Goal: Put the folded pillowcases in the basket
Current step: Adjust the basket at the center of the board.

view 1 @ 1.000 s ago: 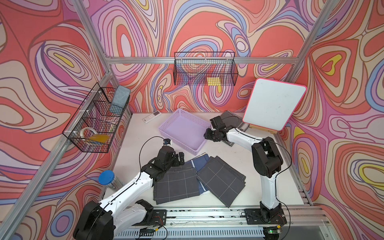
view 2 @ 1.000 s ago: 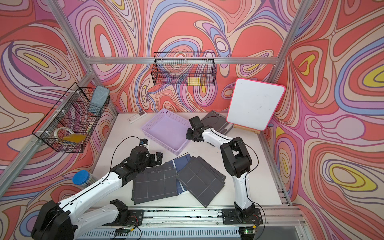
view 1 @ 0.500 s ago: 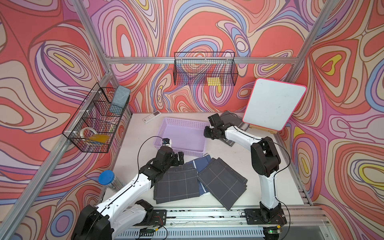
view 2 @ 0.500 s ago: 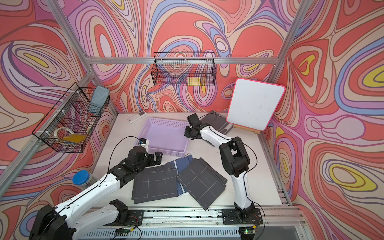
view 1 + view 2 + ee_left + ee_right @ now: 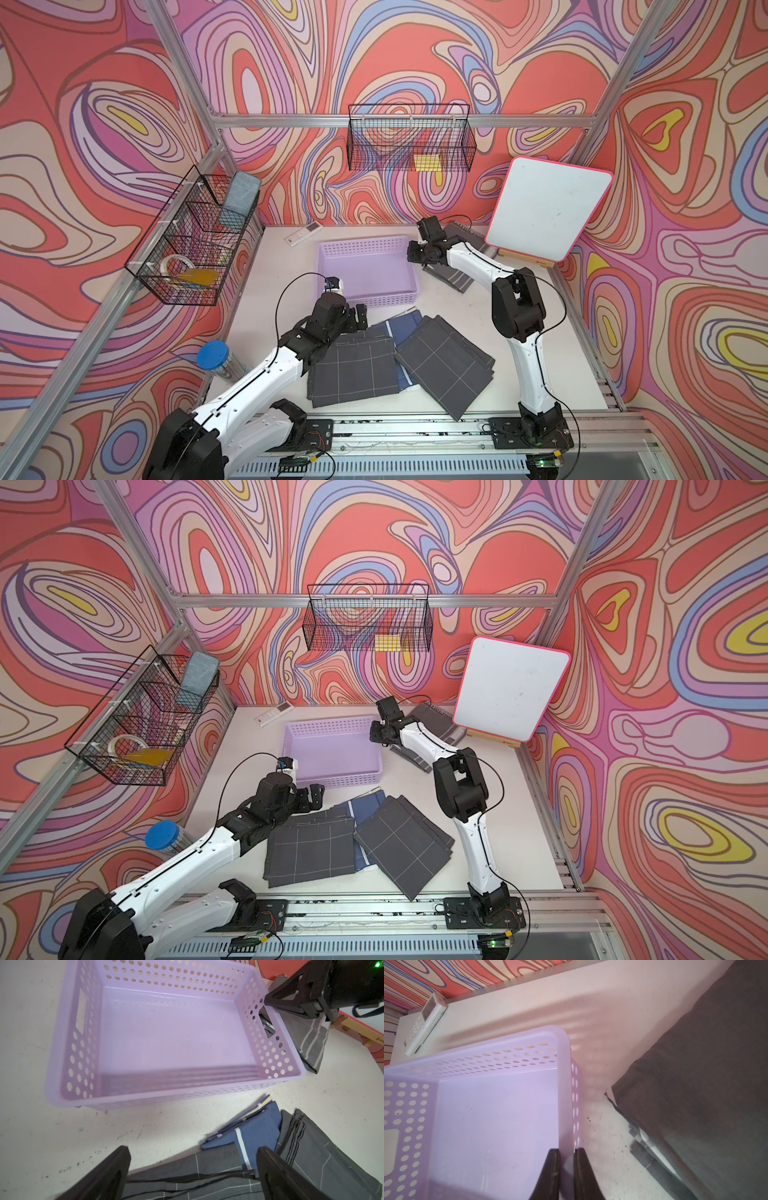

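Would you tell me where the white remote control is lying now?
In both top views the white remote control lies at the far edge of the white table, just beyond the far left corner of the lavender perforated plastic basket.

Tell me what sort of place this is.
Probably a robot lab cell staged for laundry chores: swirl-printed walls on an aluminium frame, left arm and right arm bolted to a rail, folded pillowcases beside a lavender basket.

— Can anything drop straight into the basket (image 5: 365, 270)?
— Yes; its floor is bare and its top open. Only the right hand (image 5: 567, 1150) pinches one end wall.
— Room beside it?
— Bare bench (image 5: 270, 266) on its near side and toward the left arm; a striped cloth stack (image 5: 453, 279) and the right arm (image 5: 469, 261) crowd the other end.
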{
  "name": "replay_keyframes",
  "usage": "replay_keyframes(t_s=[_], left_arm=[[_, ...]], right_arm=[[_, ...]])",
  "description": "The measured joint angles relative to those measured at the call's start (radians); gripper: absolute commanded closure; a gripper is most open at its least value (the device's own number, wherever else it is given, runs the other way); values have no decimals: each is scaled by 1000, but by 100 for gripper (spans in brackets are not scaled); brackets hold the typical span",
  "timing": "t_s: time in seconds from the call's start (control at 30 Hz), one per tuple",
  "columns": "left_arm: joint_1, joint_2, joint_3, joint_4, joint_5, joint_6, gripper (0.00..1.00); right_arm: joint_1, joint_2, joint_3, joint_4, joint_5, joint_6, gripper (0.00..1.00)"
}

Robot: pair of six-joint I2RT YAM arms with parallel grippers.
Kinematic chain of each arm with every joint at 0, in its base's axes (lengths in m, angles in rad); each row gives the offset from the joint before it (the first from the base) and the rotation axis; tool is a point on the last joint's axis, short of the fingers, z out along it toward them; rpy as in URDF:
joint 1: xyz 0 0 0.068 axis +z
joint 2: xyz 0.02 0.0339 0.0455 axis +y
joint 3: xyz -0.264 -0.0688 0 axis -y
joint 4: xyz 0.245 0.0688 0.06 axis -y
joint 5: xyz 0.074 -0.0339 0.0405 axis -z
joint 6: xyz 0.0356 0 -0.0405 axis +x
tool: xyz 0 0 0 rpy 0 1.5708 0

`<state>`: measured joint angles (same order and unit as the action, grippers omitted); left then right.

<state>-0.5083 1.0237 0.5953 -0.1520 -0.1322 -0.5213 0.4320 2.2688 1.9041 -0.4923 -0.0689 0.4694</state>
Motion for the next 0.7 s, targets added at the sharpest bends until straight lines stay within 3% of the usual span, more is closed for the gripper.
replay_keyframes(t_s=[0.23,0.4,0.5,0.7], left_arm=[[0,0,5,-18,-2,-2,1],[0,0,6,-27,-3,-3,1],[0,0,6,-29,0,-3,1],[0,0,6,-22,78,12,1]], right_arm=[[-36,7,15,-9,-6,-77,87],[-59,10,32,-34,-10,-116,52],[-67,9,26,-32,-10,-132,43],[-65,-92,-96,-28,-13,-137,33]])
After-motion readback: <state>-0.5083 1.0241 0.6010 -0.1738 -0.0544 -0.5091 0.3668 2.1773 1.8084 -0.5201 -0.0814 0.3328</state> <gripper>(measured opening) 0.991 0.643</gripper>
